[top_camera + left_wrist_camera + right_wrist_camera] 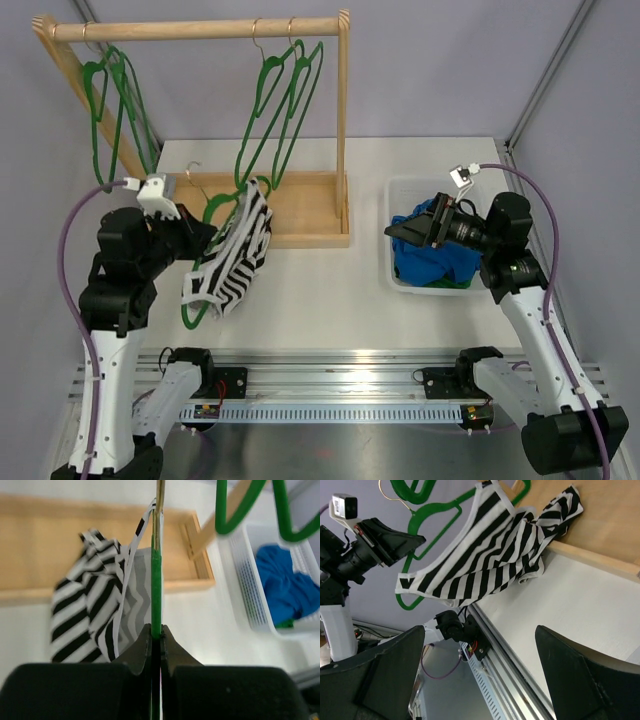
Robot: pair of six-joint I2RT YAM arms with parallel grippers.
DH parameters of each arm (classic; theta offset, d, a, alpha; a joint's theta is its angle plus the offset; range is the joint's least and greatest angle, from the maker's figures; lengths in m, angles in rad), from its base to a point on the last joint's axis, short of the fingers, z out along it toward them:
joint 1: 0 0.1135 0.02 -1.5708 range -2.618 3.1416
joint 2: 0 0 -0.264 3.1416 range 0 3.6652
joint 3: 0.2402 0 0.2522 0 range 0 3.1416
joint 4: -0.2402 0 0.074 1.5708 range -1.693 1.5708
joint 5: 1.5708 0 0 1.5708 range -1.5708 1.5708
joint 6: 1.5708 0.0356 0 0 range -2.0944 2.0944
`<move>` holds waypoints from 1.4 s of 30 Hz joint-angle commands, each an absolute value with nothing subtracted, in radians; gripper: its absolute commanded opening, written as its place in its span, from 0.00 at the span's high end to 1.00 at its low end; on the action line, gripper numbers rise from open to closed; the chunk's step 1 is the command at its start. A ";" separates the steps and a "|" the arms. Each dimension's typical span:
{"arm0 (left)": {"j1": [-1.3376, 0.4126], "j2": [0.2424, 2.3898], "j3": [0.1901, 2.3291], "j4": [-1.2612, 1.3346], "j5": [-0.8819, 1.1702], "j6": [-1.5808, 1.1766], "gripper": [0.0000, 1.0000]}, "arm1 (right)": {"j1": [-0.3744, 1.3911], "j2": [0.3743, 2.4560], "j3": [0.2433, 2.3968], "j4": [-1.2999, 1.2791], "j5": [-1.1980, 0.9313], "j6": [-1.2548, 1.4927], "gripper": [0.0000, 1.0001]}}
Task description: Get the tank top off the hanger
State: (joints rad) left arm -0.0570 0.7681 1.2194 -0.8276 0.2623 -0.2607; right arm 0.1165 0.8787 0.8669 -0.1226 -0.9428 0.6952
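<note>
Hanger (156, 580) pinched in left claw (155, 633), striped tank top (85, 605) draped

Nothing legible anywhere — the white tag (344, 506) is too blurred.

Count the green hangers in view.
5: left pair and right pair on the rail; one held hanger in the left gripper, carrying the tank top. Overlap may hide others.
</note>
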 commanded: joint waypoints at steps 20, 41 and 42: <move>-0.097 0.480 0.649 -0.469 0.968 -0.557 1.00 | 0.744 1.161 0.905 -0.057 -0.193 0.514 0.14; -0.106 0.534 0.709 -0.592 0.839 -0.408 1.00 | 0.856 1.342 1.058 -0.255 0.086 0.425 1.00; -0.107 0.534 0.707 -0.594 0.838 -0.408 1.00 | 0.856 1.341 1.061 -0.285 0.138 0.416 1.00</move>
State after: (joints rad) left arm -0.1005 0.5327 0.6617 -0.5819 0.8482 -0.4416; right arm 0.8513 1.3441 1.0111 -0.2424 0.0154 0.4522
